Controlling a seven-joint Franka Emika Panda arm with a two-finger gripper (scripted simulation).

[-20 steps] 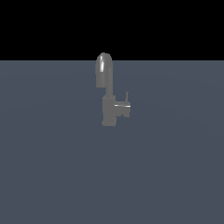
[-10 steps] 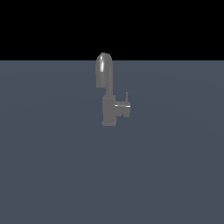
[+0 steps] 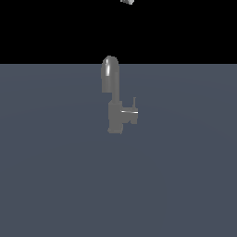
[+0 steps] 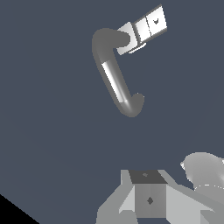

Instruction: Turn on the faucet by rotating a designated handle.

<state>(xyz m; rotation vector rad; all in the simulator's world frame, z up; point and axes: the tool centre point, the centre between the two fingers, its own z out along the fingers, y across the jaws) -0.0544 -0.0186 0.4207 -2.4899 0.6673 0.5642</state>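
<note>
Grey and glossy, the small metallic faucet [image 3: 113, 95] stands upright on a flat slate-blue floor [image 3: 55, 185], roughly midway across the exterior view and toward the far part of the surface, its tall round-topped spout column rising from a blocky square body. From that body the short grey stub handle [image 3: 130, 111] sticks out sideways toward the exterior view's right, ending in a thin upright pin. Of the white robot arm [image 3: 127, 1] that view shows only a small pale scrap at the top edge, high above the faucet and slightly toward the exterior view's right, well apart from it. The wrist view looks steeply down on the faucet [image 4: 116, 74]: the curved spout reads as a hook shape, with the pale blocky body and handle [image 4: 148, 27] beyond it. The gripper [image 4: 148, 199] appears as pale grey blocks at that picture's edge, clear of the faucet; whether its jaws are spread or pressed together cannot be told.
</note>
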